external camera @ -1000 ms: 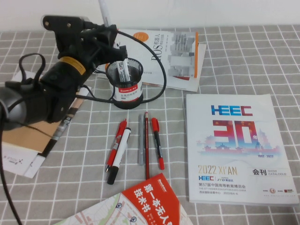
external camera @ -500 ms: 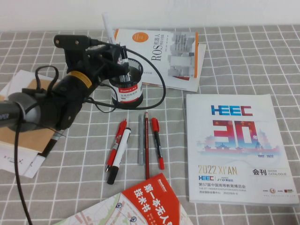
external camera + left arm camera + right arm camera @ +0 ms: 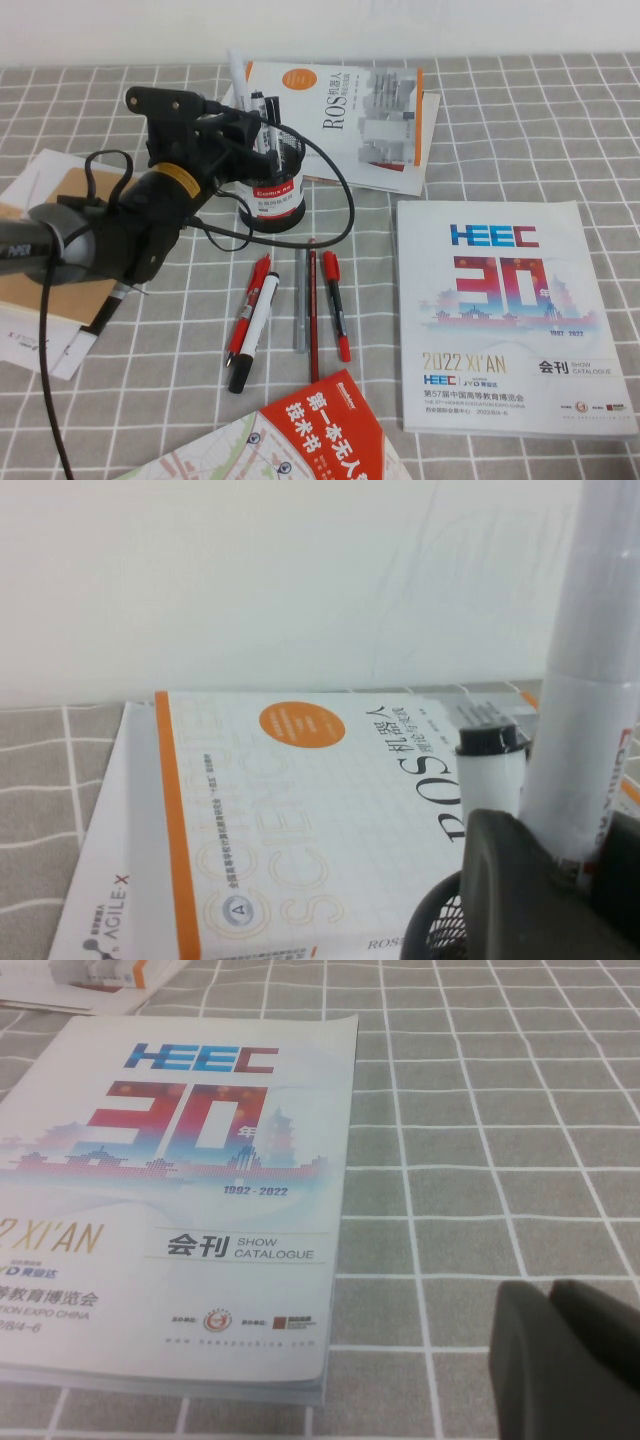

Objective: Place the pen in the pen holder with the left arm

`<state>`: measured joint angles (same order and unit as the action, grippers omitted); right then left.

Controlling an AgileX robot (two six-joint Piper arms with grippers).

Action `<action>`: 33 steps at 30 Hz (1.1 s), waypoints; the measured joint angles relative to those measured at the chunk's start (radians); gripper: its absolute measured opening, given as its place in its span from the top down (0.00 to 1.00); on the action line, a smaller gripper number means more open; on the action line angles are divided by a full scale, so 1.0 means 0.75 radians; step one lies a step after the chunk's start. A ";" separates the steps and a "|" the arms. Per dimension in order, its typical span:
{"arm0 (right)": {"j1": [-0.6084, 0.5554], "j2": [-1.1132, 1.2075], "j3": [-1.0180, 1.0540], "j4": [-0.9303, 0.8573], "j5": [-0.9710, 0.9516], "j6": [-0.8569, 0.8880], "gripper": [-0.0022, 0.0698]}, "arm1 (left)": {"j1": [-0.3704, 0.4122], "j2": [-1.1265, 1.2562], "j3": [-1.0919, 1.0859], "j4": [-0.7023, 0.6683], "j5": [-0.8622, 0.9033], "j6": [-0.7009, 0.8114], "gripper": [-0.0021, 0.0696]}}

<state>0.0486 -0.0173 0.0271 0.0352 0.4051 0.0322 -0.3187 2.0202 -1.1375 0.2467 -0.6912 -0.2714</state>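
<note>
Illumination is even, diffuse and bright in all three views, with no single source evident. Shadows are soft and short; a faint one lies under the left arm point(image 3: 120, 225) on the table point(image 3: 520, 120). The glossy catalogue point(image 3: 510, 315) shows mild sheen, no harsh glare. In the left wrist view the pen point(image 3: 590, 670) appears soft and out of focus; the book point(image 3: 300, 810) behind is sharper.
</note>
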 joint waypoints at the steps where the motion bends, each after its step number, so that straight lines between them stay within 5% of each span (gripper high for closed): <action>1: 0.000 0.000 0.000 0.000 0.000 0.000 0.99 | 0.000 0.000 0.000 0.000 0.005 0.005 0.82; 10: 0.000 0.000 0.000 0.000 0.000 0.000 0.99 | 0.000 -0.003 0.000 0.000 0.041 0.013 0.61; 19: 0.000 0.000 0.000 0.000 0.000 0.000 0.99 | 0.000 -0.182 0.000 0.014 0.277 0.013 0.58; 28: 0.000 0.000 0.000 0.000 0.000 0.000 0.99 | 0.000 -0.547 0.006 0.236 0.673 -0.171 0.91; 33: 0.000 0.000 0.000 0.000 0.000 0.000 0.99 | 0.000 -0.811 0.112 0.270 0.836 -0.203 0.97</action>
<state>0.0486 -0.0173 0.0271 0.0352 0.4051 0.0322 -0.3187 1.4116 -1.0535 0.4489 -0.0645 -0.4236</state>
